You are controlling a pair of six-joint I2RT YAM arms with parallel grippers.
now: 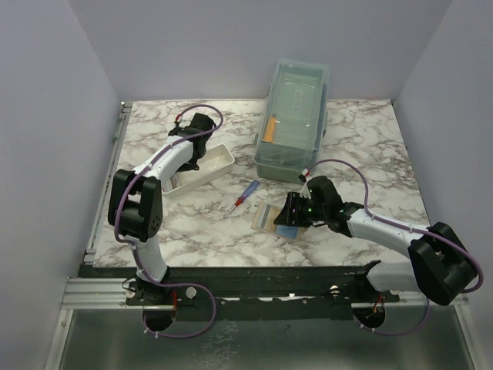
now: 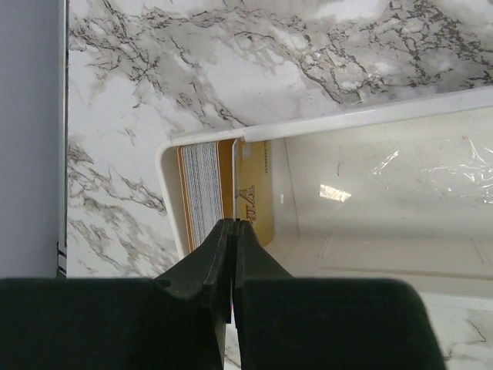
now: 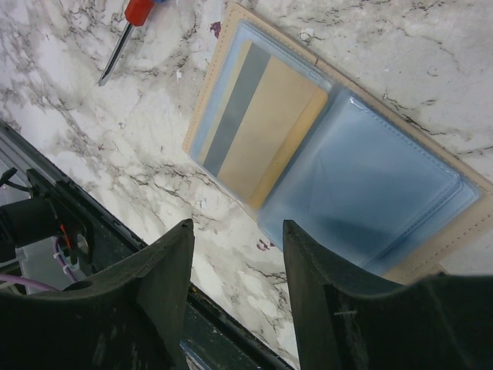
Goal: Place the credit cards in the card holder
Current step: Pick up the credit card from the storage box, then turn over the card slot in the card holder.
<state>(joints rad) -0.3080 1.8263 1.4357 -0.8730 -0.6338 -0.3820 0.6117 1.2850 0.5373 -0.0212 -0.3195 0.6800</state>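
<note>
Currently picking: left claw (image 2: pixel 233 224) closed over credit cards (image 2: pixel 202 193) in the tray (image 2: pixel 347 119), 10 o'clock. Open right claw (image 3: pixel 237 227) hovers over card holder (image 3: pixel 385 177), 5 o'clock; next, lift one card clear.

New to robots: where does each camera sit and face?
Top external: overhead behind, looking down on table; both arms show.
Left wrist: on left arm, looks into white tray at credit cards; closed fingers show.
Right wrist: on right arm, looks onto open card holder; spread fingers show.
Top and right wrist share the screwdriver.
</note>
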